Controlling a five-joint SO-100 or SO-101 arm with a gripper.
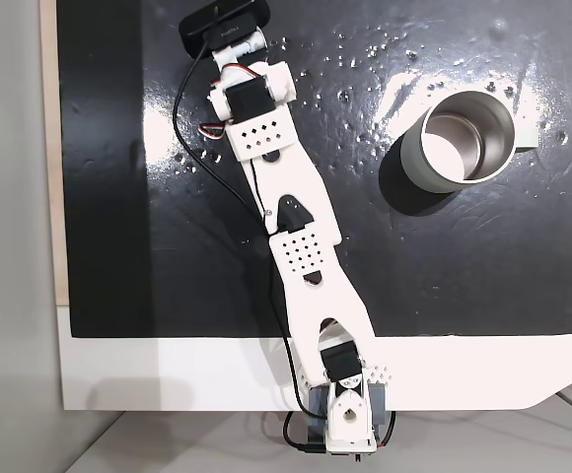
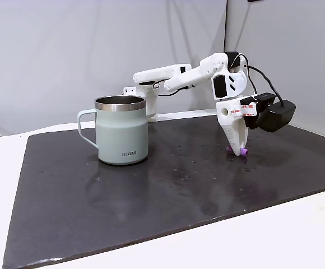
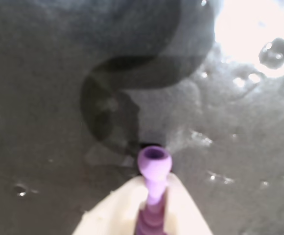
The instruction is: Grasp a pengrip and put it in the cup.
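One ribbed purple pengrip (image 3: pixel 153 186) pinched in white claw (image 3: pixel 149 208), glossy black mat (image 3: pixel 59 98)

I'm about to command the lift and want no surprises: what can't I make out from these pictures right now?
- Pengrip: its rear end is hidden between the fingers in the wrist view.
- Pengrip in a fixed view: a tiny purple speck under the gripper; whether it has left the mat is unclear.
- Gripper tip in a fixed view from above: covered by the gripper's own body.
- Cup: inside partly glared out; seems empty.
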